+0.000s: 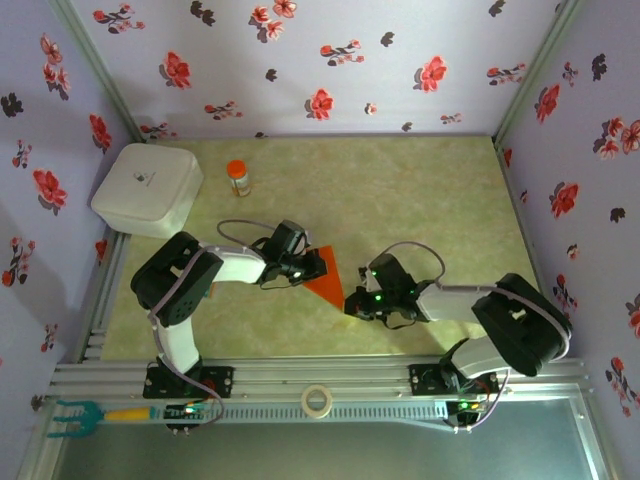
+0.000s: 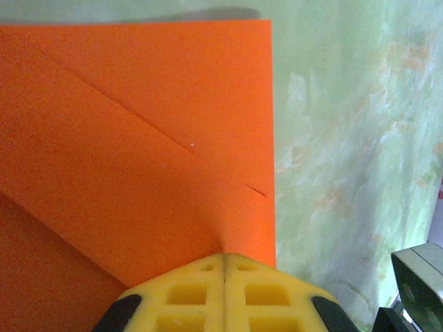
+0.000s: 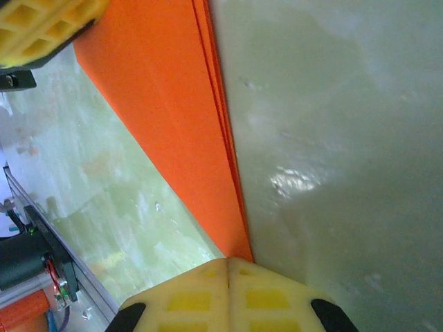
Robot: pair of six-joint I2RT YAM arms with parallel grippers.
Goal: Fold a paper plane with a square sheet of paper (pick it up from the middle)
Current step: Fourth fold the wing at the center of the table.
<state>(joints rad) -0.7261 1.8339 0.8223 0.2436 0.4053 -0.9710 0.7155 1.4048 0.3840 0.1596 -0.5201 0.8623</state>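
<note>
- A desk with a pale green, marbled, faintly glossy top is enclosed on three sides by lilac walls printed with red and dark flowers.
- A white box with rounded corners is set at the far left corner. To its right, by the far edge, a small orange-capped bottle is stood upright.
- The left gripper is seen left of the desk's centre. Its yellow, grid-moulded fingers are pressed fully together, with the tips touching the paper's upper face. Whether a layer is nipped cannot be told.
- The sheet of paper is bright orange and matte. It is folded into a layered triangular wedge with a diagonal crease, and is laid flat near the centre, between the two grippers.
- The right gripper is likewise closed tight. Its yellow fingers are set against the wedge's narrow tip, on the side toward the near edge.
- A roll of tape is laid on the metal rail along the near edge.
</note>
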